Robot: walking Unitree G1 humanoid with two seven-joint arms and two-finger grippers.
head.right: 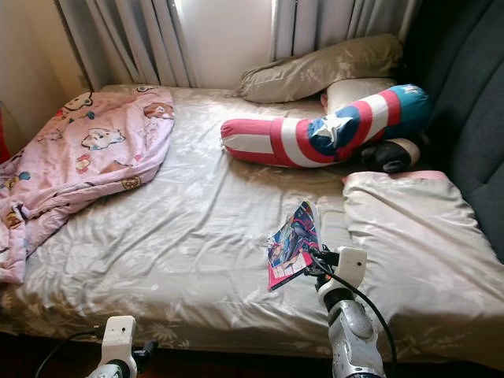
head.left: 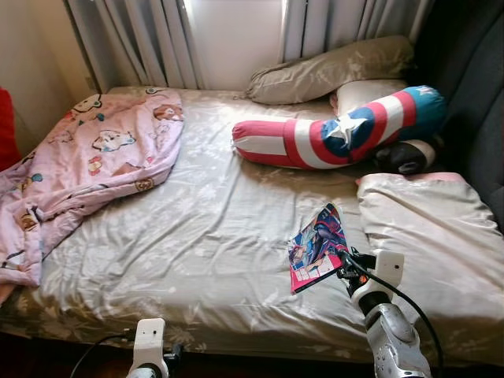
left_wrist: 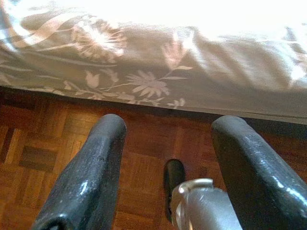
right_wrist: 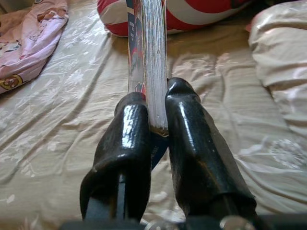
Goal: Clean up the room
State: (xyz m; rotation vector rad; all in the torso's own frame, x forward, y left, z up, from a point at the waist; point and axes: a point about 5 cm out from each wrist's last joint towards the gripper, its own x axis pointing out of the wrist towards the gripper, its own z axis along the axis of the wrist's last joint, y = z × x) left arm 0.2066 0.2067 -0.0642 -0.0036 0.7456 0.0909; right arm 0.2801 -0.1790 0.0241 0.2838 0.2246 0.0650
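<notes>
1. In front of me stands a bed covered by a beige sheet with a pale flower print [head.left: 205, 236].
2. On its left side lies a crumpled pink blanket with cartoon animals [head.left: 87, 169], hanging over the edge.
3. At the head rest a grey-beige pillow [head.left: 331, 71] and a red, white and blue bolster with a white star [head.left: 339, 130].
4. A beige pillow [head.left: 429, 236] lies on the right side.
5. Under the bed is brown wooden parquet floor [left_wrist: 43, 148].
</notes>
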